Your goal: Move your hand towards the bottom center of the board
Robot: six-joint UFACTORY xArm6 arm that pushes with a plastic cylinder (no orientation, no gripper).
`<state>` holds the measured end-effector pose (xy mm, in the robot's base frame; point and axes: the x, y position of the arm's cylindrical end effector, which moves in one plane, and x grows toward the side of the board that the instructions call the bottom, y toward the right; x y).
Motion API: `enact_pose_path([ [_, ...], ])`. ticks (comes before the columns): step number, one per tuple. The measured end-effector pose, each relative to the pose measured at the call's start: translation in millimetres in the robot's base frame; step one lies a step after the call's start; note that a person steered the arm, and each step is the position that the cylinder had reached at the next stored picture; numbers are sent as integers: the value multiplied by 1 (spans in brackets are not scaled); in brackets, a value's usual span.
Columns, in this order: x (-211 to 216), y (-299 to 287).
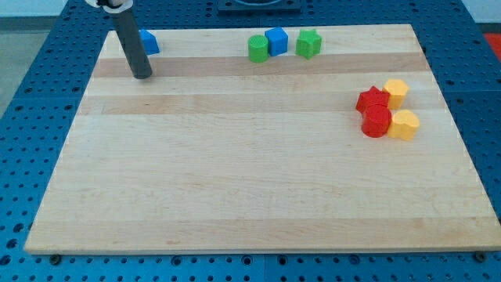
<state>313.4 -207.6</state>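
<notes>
The wooden board (258, 172) lies flat on a blue perforated table (31, 70), and everything is easiest placed against that board. The arm ends in a plain dark rod (131, 43) with no pincer on it, so nothing spreads, presses together or pinches; it holds nothing. My tip (142, 76) rests on the board's upper left corner area, close to its left edge. Just behind the rod, toward the board's top edge, sits a blue block (149, 41), partly hidden by the rod, its shape unclear; rod and block do not touch.

Along the board's top edge near the middle stand three blocks in a row: a green cylinder (257, 48), a blue cube (276, 41) touching it, and a green block (308, 44) a little apart toward the view's right, its shape hard to make out.

Near the board's right edge four blocks huddle together: a red star-like block (371, 99), a yellow block (396, 92) beside it, a red cylinder (376, 121) below, and a yellow block (405, 124) against that.

The board's bottom centre, where the tip is meant to go, is well apart from the tip, diagonally down toward the view's right.
</notes>
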Motion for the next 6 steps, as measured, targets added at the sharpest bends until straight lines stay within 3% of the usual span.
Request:
enact_pose_path([
  [1,1,0],
  [2,30,32],
  [5,203,186],
  [6,205,215],
])
